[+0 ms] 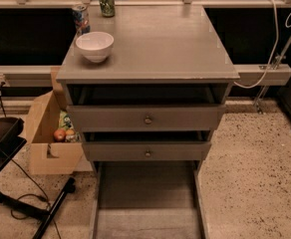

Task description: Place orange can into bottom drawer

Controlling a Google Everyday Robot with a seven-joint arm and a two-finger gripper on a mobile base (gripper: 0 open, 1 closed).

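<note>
At the foot of the grey cabinet (150, 44), pulled open: long shallow grey bottom drawer (145, 193); out of view, both small orange-gold metallic can and gripper, so cannot tell bearing or whether jaws grasp.

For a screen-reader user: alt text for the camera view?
Grey cabinet with its bottom drawer pulled open; a white bowl, green can and blue-and-red can sit on top. The gripper and orange can are out of view.
</note>
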